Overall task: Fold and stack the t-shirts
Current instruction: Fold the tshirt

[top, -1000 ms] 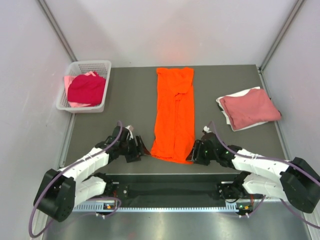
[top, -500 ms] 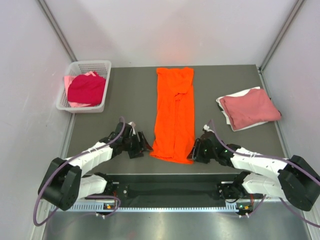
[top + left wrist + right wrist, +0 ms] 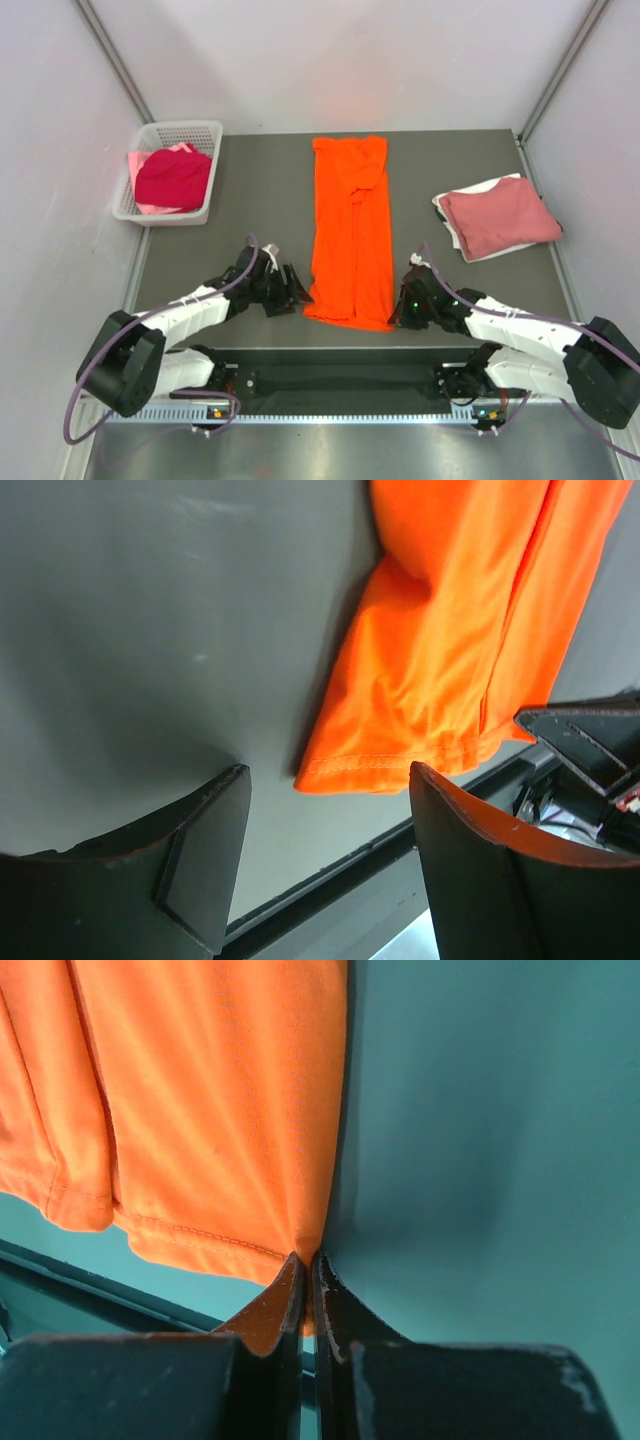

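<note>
A bright orange t-shirt (image 3: 350, 230) lies folded into a long strip down the middle of the table. My right gripper (image 3: 402, 313) is shut on its near right hem corner (image 3: 305, 1245). The left gripper (image 3: 298, 285) stands open just left of the near left hem corner (image 3: 330, 772), which lies ahead of its jaws, untouched. A dusty rose t-shirt (image 3: 500, 218) rests folded on a white one (image 3: 447, 224) at the right. A crimson t-shirt (image 3: 174, 177) sits over a pale pink one (image 3: 145, 158) in the basket.
The white lattice basket (image 3: 196, 133) stands at the back left corner. The table's near edge and a black rail (image 3: 340, 352) run just on the near side of both grippers. Grey walls close in on the left and right.
The right gripper has closed on the orange shirt's near right corner. The left gripper has moved right toward the near left corner, still open.
</note>
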`<state>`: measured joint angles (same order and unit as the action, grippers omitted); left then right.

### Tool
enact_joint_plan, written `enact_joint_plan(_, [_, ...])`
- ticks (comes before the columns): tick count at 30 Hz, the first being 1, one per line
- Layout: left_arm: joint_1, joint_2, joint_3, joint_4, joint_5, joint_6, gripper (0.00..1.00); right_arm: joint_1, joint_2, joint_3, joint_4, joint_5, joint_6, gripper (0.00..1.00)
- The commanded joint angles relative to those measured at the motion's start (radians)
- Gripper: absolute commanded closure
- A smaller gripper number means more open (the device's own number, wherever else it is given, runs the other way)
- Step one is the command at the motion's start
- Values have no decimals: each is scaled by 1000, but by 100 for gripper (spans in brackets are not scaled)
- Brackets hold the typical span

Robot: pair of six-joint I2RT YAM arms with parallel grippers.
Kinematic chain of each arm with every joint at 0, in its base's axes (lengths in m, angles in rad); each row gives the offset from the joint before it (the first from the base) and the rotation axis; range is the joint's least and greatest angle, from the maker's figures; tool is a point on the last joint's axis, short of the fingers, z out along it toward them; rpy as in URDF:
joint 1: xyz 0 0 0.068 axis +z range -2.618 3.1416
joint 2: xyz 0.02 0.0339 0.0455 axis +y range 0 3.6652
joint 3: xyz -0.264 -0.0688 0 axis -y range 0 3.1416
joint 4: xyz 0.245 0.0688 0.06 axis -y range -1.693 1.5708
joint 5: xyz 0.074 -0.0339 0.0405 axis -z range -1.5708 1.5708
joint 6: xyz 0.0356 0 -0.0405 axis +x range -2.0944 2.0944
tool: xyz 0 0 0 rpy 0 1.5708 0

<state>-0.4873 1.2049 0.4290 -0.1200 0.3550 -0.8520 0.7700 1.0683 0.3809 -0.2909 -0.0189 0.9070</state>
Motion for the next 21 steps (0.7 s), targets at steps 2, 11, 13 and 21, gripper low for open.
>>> enact_joint_plan(2, [-49, 31, -36, 37, -28, -24, 30, -6, -16, -5, -51, 10, -26, 100])
enact_joint_plan(11, [-85, 61, -29, 62, -53, -51, 49, -6, -2, 1, -36, 13, -34, 100])
enact_joint_plan(13, [-88, 62, -32, 65, -56, -56, 58, -5, -1, 1, -36, 13, -36, 100])
enact_joint_plan(21, [-111, 54, -55, 92, -108, -67, 77, -8, -7, 3, -31, 36, -45, 100])
